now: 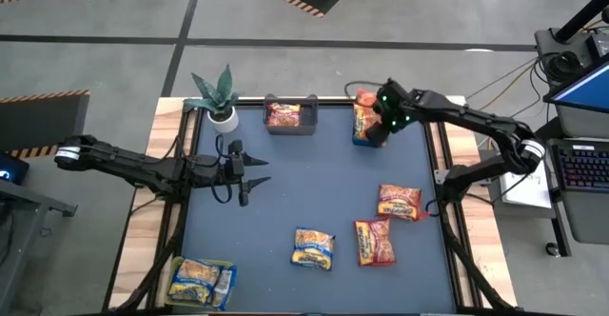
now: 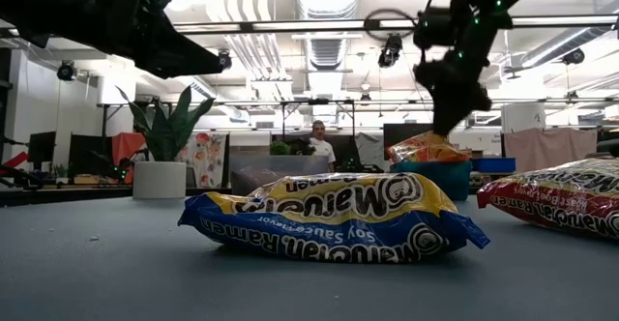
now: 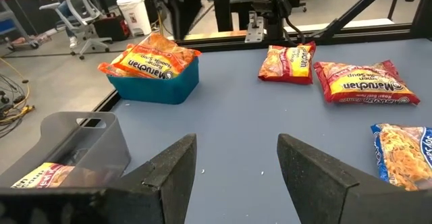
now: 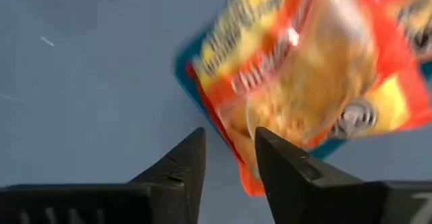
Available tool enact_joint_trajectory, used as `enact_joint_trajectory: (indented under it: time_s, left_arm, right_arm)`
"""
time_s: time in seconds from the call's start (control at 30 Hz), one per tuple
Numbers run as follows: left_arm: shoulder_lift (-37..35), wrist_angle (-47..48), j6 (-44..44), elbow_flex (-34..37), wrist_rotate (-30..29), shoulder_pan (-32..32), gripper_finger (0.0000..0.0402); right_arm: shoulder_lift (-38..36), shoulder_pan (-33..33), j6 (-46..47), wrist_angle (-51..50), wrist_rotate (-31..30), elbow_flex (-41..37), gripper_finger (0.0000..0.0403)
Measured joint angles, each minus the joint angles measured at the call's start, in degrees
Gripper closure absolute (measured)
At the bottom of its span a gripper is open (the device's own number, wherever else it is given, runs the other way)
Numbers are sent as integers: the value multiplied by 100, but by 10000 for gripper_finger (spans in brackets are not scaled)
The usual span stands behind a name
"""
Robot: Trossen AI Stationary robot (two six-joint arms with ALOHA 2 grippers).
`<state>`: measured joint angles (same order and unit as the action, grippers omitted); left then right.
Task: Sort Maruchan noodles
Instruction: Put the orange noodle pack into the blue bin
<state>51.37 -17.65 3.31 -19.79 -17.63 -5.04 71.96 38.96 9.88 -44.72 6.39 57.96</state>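
Three Maruchan packets lie loose on the blue mat: a yellow-blue one (image 1: 314,247) (image 2: 334,215) and two red ones (image 1: 374,242) (image 1: 400,202). Orange packets (image 1: 364,116) (image 4: 310,69) are heaped in a teal bin (image 3: 158,89) at the far right. My right gripper (image 1: 379,130) (image 4: 229,136) hangs just over that heap, pointing down, open by a narrow gap with the edge of an orange packet between the fingers. My left gripper (image 1: 255,178) (image 3: 236,140) hovers open over the mat's left half, holding nothing.
A grey bin (image 1: 290,128) (image 3: 81,136) at the far edge holds a red packet (image 1: 284,114). Yellow packets (image 1: 195,280) fill a bin at the near left corner. A potted plant (image 1: 217,95) stands at the far left corner. Bare mat lies in the middle.
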Motion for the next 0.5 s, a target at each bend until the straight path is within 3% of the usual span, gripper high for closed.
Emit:
enact_joint_trajectory:
  time_s: [0.23,0.5]
  left_arm:
    - [0,2,-2,0,0,2,210]
    - [0,-34,-2,0,0,1,210]
  right_arm:
    - [192,-82,314,167,-962,-483,342]
    - [665,-85,311,577,-1003,-606,388]
